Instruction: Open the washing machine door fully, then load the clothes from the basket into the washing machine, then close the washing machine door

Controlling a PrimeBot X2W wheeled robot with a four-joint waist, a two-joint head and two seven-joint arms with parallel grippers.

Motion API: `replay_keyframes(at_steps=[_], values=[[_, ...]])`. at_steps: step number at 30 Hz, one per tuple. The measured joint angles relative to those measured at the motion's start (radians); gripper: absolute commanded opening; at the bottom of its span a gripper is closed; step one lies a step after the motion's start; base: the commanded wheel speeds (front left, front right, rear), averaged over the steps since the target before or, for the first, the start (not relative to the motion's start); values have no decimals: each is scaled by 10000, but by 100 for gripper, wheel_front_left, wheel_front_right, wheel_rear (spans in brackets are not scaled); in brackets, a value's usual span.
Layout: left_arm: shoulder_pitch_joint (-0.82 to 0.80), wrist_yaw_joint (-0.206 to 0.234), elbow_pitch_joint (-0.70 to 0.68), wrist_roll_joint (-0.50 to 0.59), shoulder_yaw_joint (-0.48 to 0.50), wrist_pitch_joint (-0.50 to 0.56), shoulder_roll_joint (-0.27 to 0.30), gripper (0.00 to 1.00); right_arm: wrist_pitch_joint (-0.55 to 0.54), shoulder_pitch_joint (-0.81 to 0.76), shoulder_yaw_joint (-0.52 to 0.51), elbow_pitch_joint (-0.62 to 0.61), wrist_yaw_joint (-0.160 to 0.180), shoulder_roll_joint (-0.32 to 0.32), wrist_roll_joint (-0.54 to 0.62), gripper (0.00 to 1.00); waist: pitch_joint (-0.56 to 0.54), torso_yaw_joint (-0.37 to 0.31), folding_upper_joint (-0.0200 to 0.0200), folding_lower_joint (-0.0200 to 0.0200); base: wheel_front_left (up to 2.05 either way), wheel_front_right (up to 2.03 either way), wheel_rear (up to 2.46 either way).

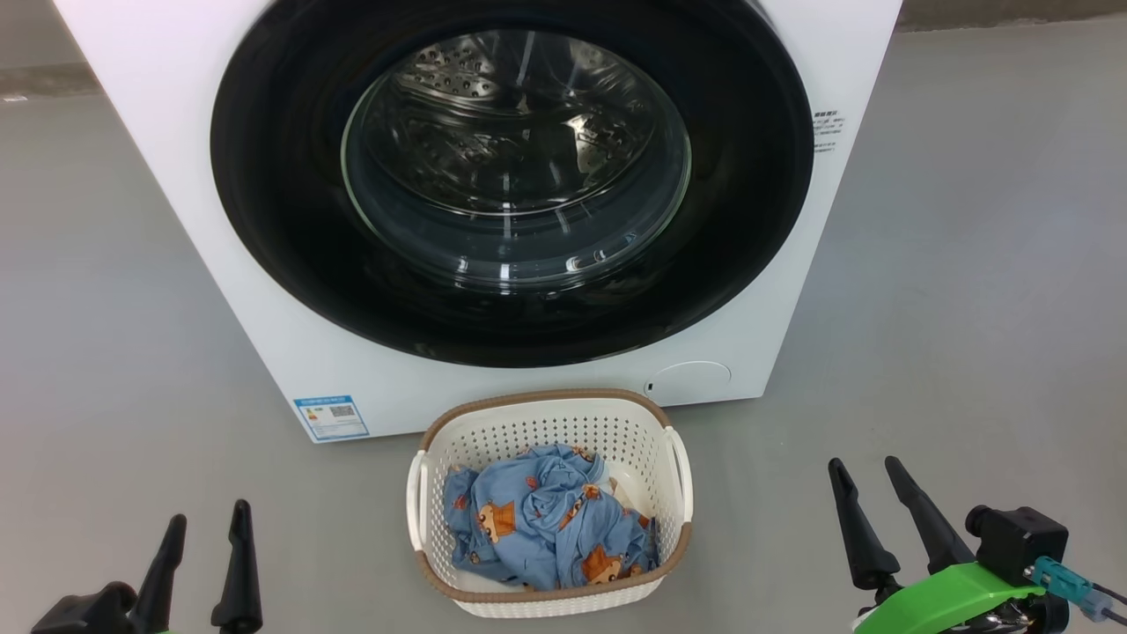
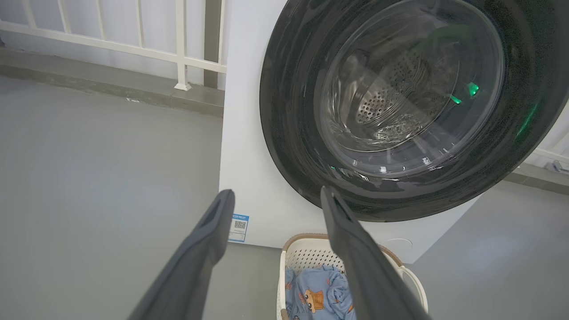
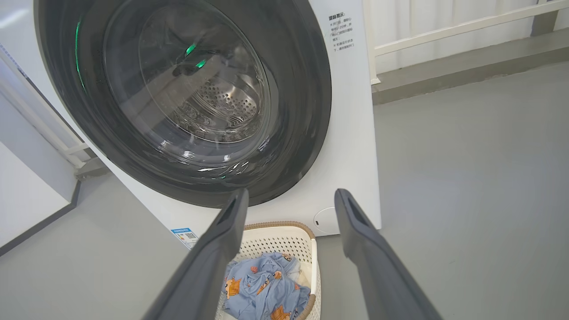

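Washing machine door [image 1: 511, 176] shut on the washing machine [image 1: 158, 106]. Basket [image 1: 546, 396] of clothes [image 1: 541, 519] just before it on grey floor [image 1: 106, 352]. Left claw [image 1: 209, 513] and right claw [image 1: 863, 462] held low, fingers apart, empty. White railing [image 2: 180, 44] behind.

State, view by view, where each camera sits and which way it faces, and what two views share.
Head view: on the head, looking forward and down at the shut washing machine door and the basket; left gripper and right gripper, open, at the bottom corners.
Left wrist view: on the left wrist, facing the door from the left; own fingers.
Right wrist view: likewise from the right; own fingers.
Both wrist views share the clothes.
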State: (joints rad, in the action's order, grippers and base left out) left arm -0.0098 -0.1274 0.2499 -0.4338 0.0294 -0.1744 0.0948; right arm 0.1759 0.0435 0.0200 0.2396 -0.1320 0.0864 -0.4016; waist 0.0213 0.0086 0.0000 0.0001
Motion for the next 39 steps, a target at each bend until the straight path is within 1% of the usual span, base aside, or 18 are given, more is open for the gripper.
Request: replay_keyframes(at_steps=[9, 17, 25, 28, 39], values=[[0, 0, -2, 1062, 75, -230, 35, 100, 257, 0, -282, -42, 0, -113, 1135, 100, 43, -14, 0, 0, 0, 0, 0], [1, -2, -2, 2063, 107, -520, 54, 100, 495, 0, -265, -48, 0, -132, 2265, 100, 64, 12, 0, 0, 0, 0, 0], [1, -2, -2, 2936, 253, -763, 56, 100, 734, 2, -113, -58, 0, -111, 3160, 100, 72, 0, 0, 0, 0, 0, 0], [1, -2, -2, 3001, 309, -779, 56, 100, 734, 2, -54, -58, 0, -86, 3371, 100, 64, -5, 0, 0, 0, 0, 0], [1, -2, 23, 2970, 332, -779, 40, 100, 734, 3, -94, -40, 0, -73, 3375, 100, 57, -19, 0, 0, 0, 0, 0]])
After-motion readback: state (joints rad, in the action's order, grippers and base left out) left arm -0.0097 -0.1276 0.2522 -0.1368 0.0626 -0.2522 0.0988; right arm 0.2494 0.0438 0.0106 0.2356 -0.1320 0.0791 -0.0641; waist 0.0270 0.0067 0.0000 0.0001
